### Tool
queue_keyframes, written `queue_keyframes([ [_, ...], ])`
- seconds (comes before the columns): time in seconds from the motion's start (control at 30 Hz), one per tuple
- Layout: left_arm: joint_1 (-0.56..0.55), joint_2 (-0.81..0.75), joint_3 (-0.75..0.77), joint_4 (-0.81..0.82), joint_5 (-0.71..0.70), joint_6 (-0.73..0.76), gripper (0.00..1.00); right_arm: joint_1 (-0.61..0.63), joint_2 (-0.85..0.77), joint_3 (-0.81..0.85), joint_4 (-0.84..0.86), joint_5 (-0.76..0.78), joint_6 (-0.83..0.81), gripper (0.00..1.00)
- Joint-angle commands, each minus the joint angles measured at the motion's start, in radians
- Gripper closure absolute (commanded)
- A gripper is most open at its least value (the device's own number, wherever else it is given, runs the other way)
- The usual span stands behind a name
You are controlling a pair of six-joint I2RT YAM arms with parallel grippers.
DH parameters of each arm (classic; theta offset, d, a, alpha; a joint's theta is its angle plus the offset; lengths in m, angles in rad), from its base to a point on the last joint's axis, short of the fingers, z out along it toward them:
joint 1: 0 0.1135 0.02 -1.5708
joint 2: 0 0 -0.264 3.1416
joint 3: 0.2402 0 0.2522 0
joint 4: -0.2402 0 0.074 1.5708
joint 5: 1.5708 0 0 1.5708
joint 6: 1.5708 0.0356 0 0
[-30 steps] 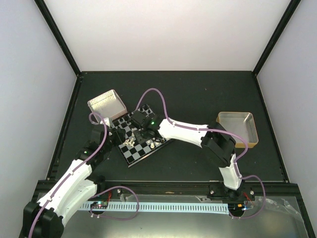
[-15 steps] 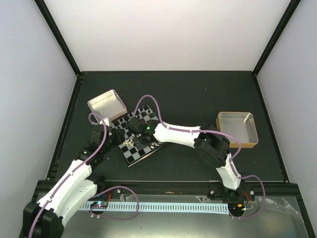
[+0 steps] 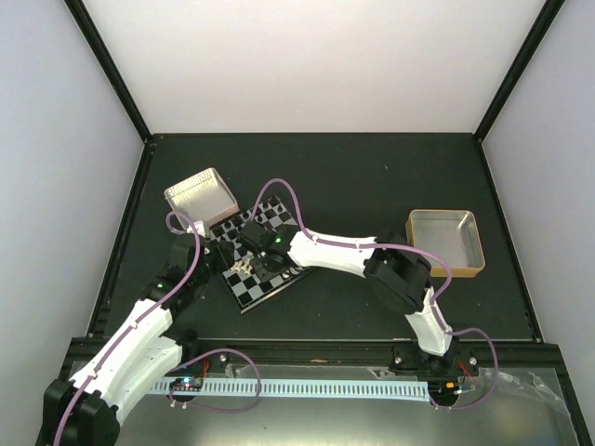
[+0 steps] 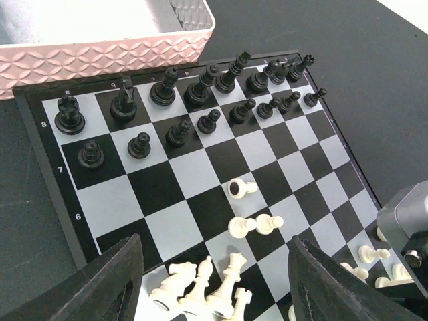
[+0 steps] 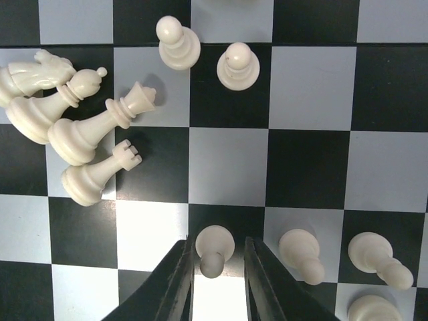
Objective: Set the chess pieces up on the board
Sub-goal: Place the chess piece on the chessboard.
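Black and pale-grey checks mark the board, lying skewed on the dark table left of centre in the overhead view. A pink ribbed tray sits at its far-left corner and a metal tray well apart to the right. The right arm stretches across with the right gripper down over the board's near half. The left arm sits at the board's left edge, apparently keeping clear.

From the left wrist, the black pieces stand in two rows along the far side, next to the pink tray. The white pieces are not yet ranked. Several lie in a heap near the camera, three pawns are scattered mid-board with one tipped over, and others stand at the near right. The left gripper hangs with its fingers spread wide and nothing between them.

From the right wrist, the right gripper's fingers bracket a single upright pawn on a dark square. The jaws are narrowly parted, with a sliver of board showing beside the piece, so it looks set down rather than clamped. More pawns stand just beside it, which suggests a pawn row is being filled. The heap, by its shapes a knight, bishop, queen and rook, lies to the left, probably meant for the back rank.
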Motion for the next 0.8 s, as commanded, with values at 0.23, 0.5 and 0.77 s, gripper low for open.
queue_keyframes([
  [0.23, 0.007, 0.015, 0.034, 0.013, 0.055, 0.012, 0.36, -0.011, -0.170, -0.072, 0.114, 0.049, 0.057, 0.71],
  [0.5, 0.007, 0.218, 0.153, -0.040, 0.256, 0.145, 0.37, -0.063, -0.358, -0.304, 0.296, 0.074, 0.126, 0.69],
  [0.77, 0.002, 0.391, 0.196, -0.090, 0.327, 0.193, 0.63, -0.091, -0.423, -0.419, 0.361, 0.056, 0.135, 0.69],
])
